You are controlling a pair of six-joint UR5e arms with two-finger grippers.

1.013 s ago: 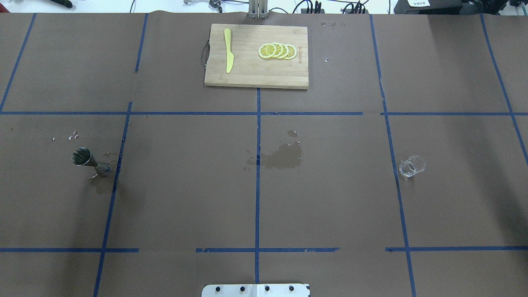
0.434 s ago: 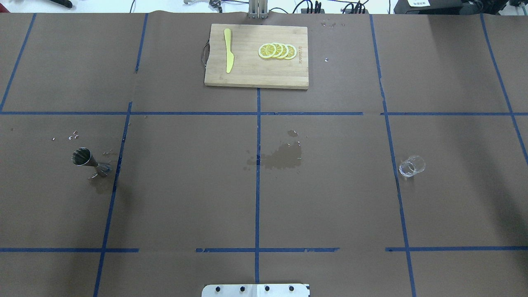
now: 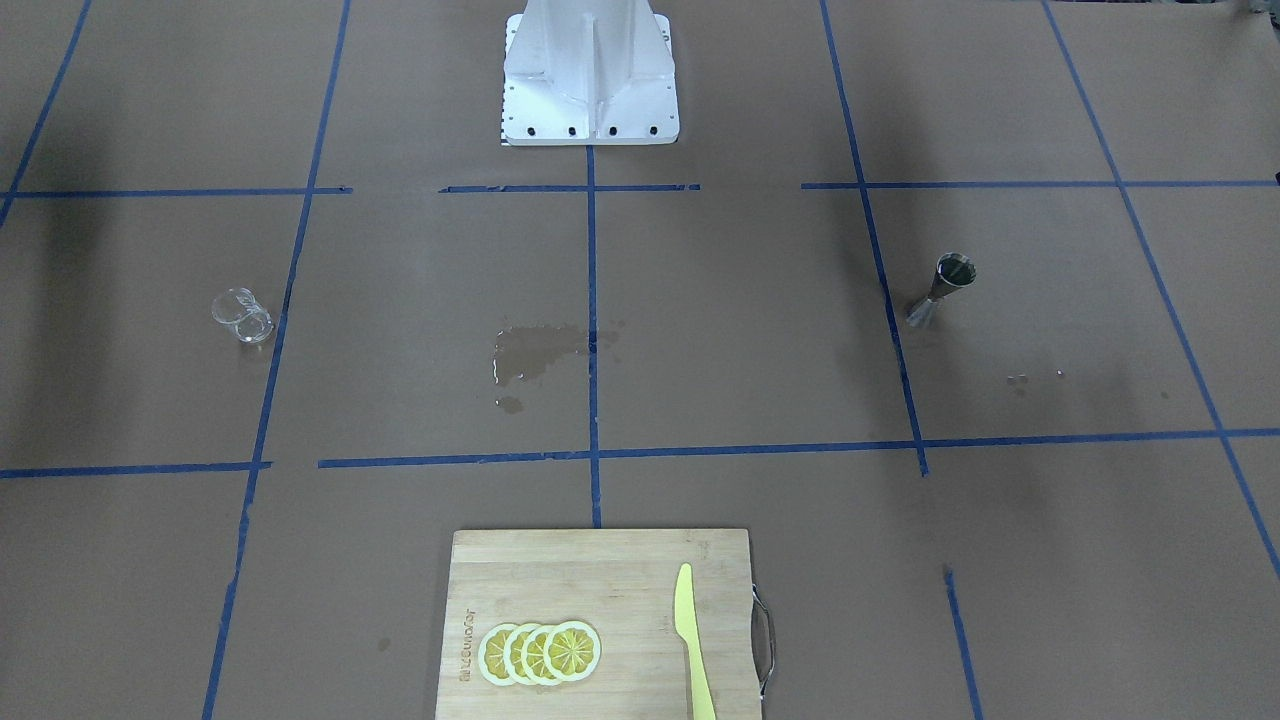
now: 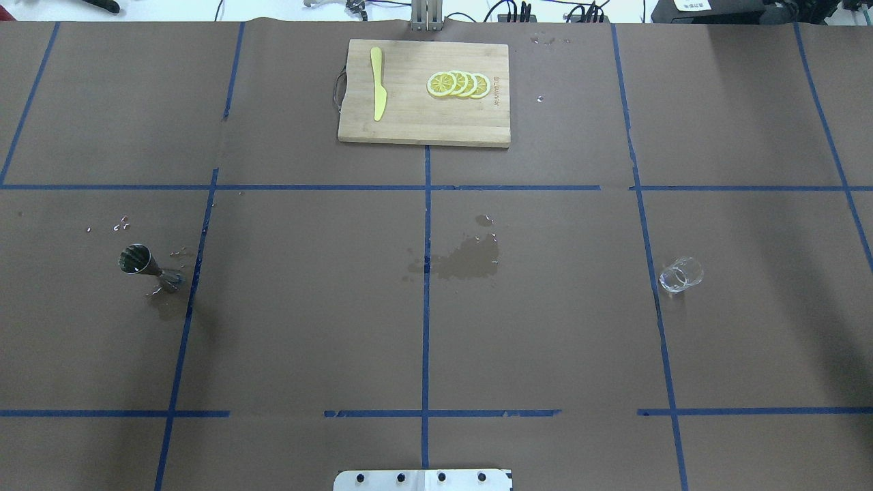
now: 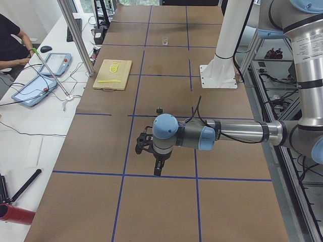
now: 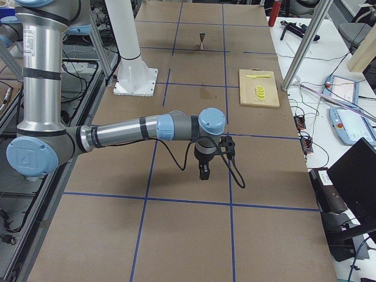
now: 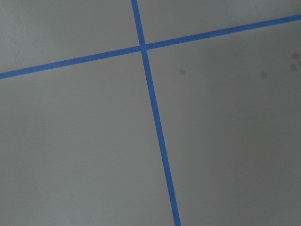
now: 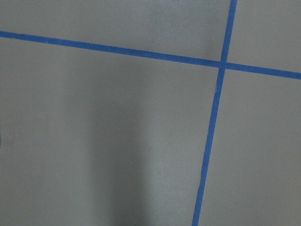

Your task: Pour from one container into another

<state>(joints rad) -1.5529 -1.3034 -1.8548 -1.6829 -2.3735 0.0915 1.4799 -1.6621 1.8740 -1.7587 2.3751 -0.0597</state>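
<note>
The glass cup (image 4: 681, 275) stands upright on the robot's right side, well apart from the steel jigger (image 4: 146, 266) on its left. Neither the left gripper (image 5: 158, 170) nor the right gripper (image 6: 204, 172) shows its jaw opening, so that cannot be told. Hazards: an off-centre grasp may tip the cup, and the jigger's narrow mouth may cause spillage like the wet patch (image 4: 464, 262).

Overhead and front-facing cameras look down from opposite sides, sharing the cutting board (image 4: 423, 119), at 12 and 6 o'clock respectively.

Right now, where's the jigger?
In the overhead view the jigger stands upright on the robot's left, just left of a blue tape line, far across from the glass cup on the right.
</note>
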